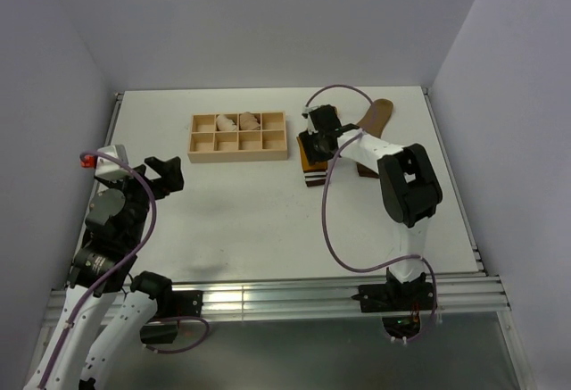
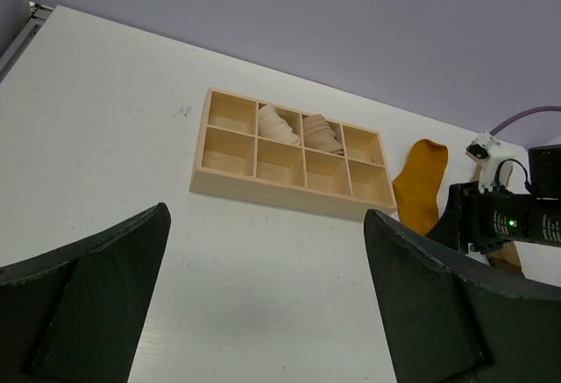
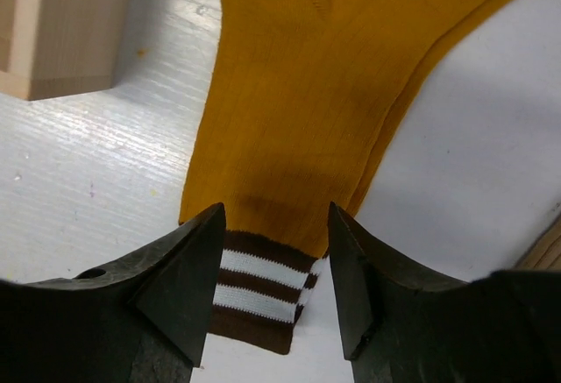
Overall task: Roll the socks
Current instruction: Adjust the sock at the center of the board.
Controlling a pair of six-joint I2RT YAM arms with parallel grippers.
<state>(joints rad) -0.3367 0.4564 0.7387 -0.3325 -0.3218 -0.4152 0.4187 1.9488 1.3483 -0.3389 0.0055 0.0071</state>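
Your right gripper is down on the mustard-orange sock, which lies flat on the white table just right of the wooden tray. Its jaws are parted, one dark wedge-shaped finger on either side of the striped cuff, and the cloth between them lies flat, not pinched. The sock is a fine ribbed knit with a stitched seam near the top of the wrist view. The cuff is banded brown and white with a straight lower edge.

The olive-brown sock lies behind your right arm, near the far edge of the table. It is a long, rounded shape, partly hidden by the arm.

Your left gripper hangs over bare table, well apart from both socks, with its jaws released wide and nothing between them.

The tray is pale, smooth wood divided into eight square compartments. Two pale beige rolled bundles sit in the middle two compartments of its far row.
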